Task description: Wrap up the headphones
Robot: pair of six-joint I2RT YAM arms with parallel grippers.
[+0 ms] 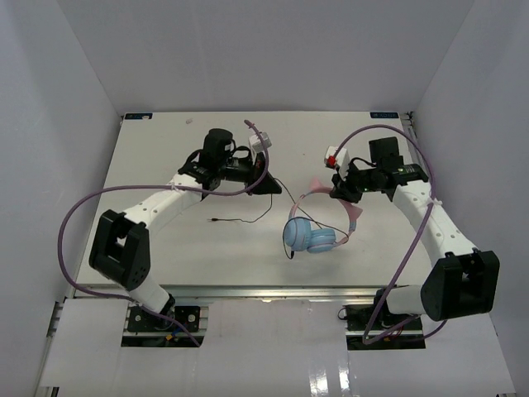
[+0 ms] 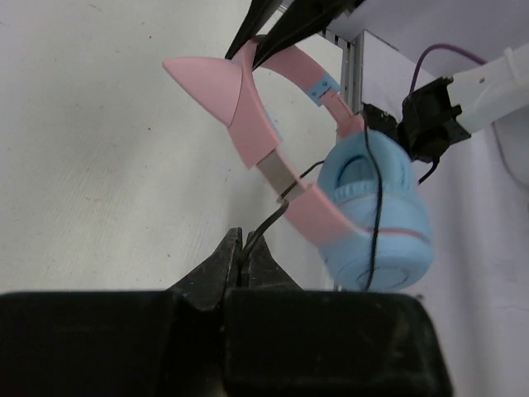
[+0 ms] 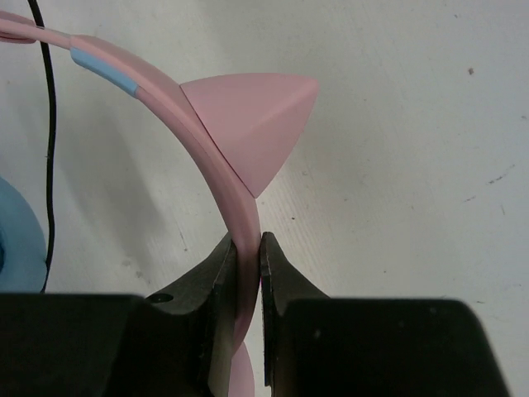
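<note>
The headphones [image 1: 310,236] are at the table's middle, light-blue earcups [image 2: 376,211] toward the near side and the pink headband [image 1: 318,184] arching back to the right. My right gripper [image 1: 340,192] is shut on the headband [image 3: 211,165] just below a cat-ear point [image 3: 252,124]. My left gripper [image 1: 270,185] is left of the headphones, shut on the thin black cord [image 2: 264,225]. The cord [image 1: 248,219] trails left across the table to its plug [image 1: 213,220]. In the left wrist view the cord also crosses an earcup, and the right gripper's fingers [image 2: 273,33] show at the top.
Thick purple arm cables [image 1: 83,207] loop beside both arms; another purple cable [image 1: 409,248] runs on the right. White walls enclose the white table [image 1: 165,141] on three sides. The near table edge [image 1: 264,288] has the arm bases below it.
</note>
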